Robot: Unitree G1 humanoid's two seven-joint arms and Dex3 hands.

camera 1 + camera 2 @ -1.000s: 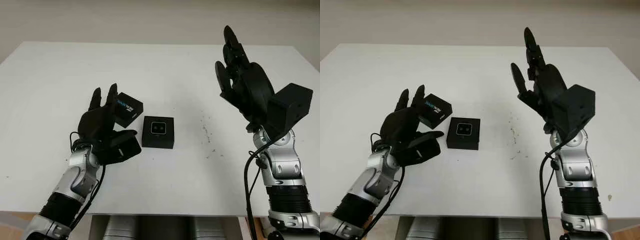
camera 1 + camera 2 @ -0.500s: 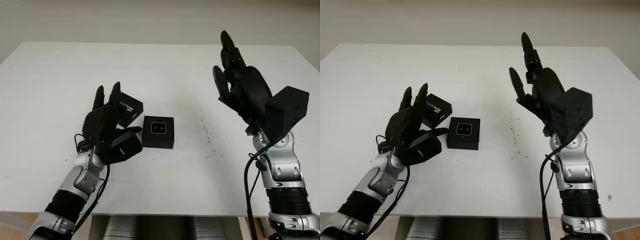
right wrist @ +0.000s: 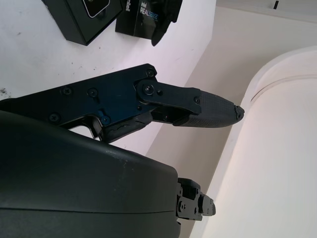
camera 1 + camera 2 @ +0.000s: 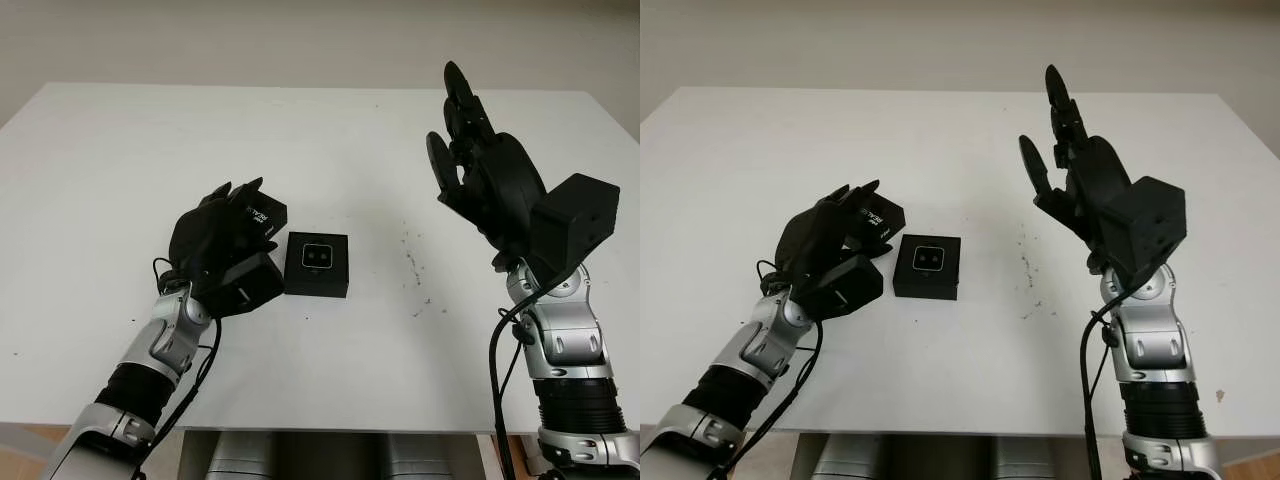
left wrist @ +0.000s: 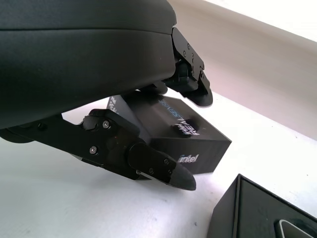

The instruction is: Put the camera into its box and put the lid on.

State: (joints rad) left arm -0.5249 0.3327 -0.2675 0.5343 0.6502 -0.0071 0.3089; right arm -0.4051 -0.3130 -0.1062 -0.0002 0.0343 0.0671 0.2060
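An open square black cardboard box [image 4: 317, 264] sits near the middle of the white table [image 4: 320, 140], with the small dark camera [image 4: 318, 256], pale-rimmed and twin-lensed, lying inside it. Just beside the box lies its black printed lid [image 5: 178, 131], lettered in blue and white. The left hand [image 4: 222, 245] curls its fingers over this lid, touching it. The right hand [image 4: 478, 160], well apart from the box, is raised above the table, open.

Lab (bare white table [image 4: 330, 130])
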